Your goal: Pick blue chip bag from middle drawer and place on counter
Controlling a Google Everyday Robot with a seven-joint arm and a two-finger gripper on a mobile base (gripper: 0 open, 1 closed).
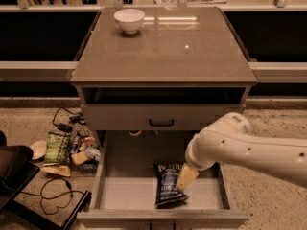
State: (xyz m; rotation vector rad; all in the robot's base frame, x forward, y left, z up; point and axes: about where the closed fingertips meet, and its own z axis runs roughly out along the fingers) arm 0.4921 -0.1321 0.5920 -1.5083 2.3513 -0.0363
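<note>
The robot's gripper (pixel 187 177) hangs inside the open middle drawer (pixel 125 193) at the three o'clock edge of the blue chip bag (pixel 166 187), grip state impossible to tell, the bag apparently unlifted and the counter (pixel 163 51) at twelve o'clock awaiting it.

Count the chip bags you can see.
2: the blue chip bag in the middle drawer, with the pincer at its right edge, and a green bag among the floor clutter; more may be hidden there.
</note>
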